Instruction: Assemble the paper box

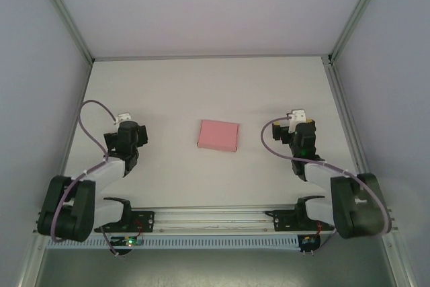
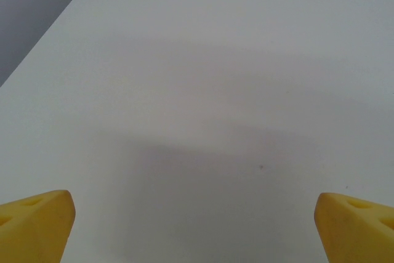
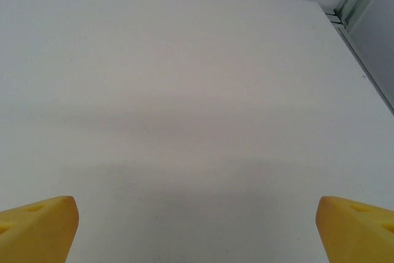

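Two open, empty claws — left claw (image 2: 196, 229) at 9 o'clock, right claw (image 3: 197, 229) at 3 — flank the pink paper box (image 1: 218, 135) centred on the tabletop (image 1: 201, 85), and I fear a shallow pinch would skid or crease its thin card.

Paper box (image 1: 218, 135) matt pink card — table (image 1: 201, 92) smooth, matt white; rail (image 1: 215, 215) dull metal
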